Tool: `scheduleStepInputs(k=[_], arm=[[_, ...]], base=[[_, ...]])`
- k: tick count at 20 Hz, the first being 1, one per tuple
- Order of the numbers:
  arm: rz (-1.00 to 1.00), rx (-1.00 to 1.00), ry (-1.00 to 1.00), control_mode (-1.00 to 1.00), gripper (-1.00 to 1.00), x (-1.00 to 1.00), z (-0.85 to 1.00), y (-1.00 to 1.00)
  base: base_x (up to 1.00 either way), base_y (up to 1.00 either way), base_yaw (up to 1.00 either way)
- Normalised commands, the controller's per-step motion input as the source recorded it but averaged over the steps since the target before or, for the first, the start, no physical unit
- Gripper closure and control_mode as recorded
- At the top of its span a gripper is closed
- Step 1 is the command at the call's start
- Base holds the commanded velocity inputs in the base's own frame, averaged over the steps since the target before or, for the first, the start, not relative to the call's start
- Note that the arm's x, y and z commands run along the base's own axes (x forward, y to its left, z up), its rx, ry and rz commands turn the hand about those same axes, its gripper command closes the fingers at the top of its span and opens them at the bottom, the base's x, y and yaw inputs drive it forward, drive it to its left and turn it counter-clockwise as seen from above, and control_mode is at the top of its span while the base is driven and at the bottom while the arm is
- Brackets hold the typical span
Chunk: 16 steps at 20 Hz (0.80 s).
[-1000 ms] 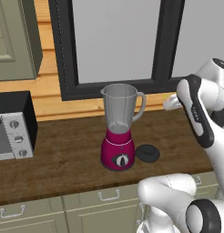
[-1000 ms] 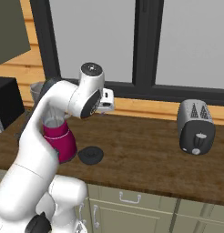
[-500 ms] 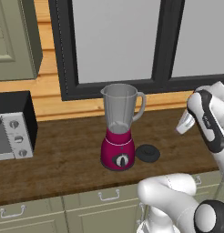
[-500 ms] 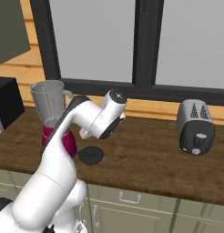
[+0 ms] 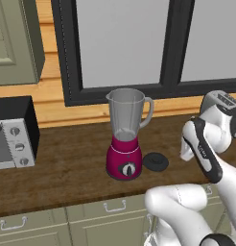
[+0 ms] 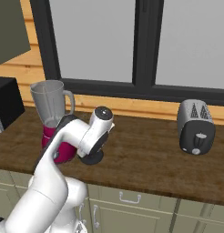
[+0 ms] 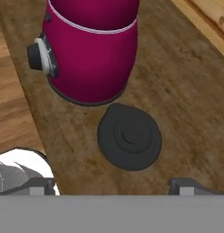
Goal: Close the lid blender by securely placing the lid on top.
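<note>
Lid (image 7: 129, 136) lies flat on the wooden bench (image 7: 186, 91), just beside the blender (image 5: 125, 135) on its right, directly ahead of the claw (image 7: 111, 184). Claw tips sit wide apart at either side of the disc — nothing held. Best approach, I judge: descend straight, centre on the raised knob, pinch firmly, then lift well above the jar's open rim — avoiding the magenta base. A toaster (image 6: 196, 127) stands far right.
</note>
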Motion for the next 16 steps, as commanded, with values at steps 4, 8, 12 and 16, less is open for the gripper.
scheduleStepInputs(k=[4,8,12,16], arm=[[0.01,-0.02,-0.16,-1.0,-1.0,0.0,-0.22,0.27],[0.08,0.01,-0.1,-1.0,-1.0,0.11,-0.17,0.05],[0.24,0.03,-0.02,-1.0,-1.0,0.25,-0.19,0.0],[0.15,-0.01,0.02,-1.0,-1.0,0.2,0.0,0.0]], base=[[0.0,0.0,0.0],[0.0,0.0,0.0],[0.0,0.0,0.0],[0.0,0.0,0.0]])
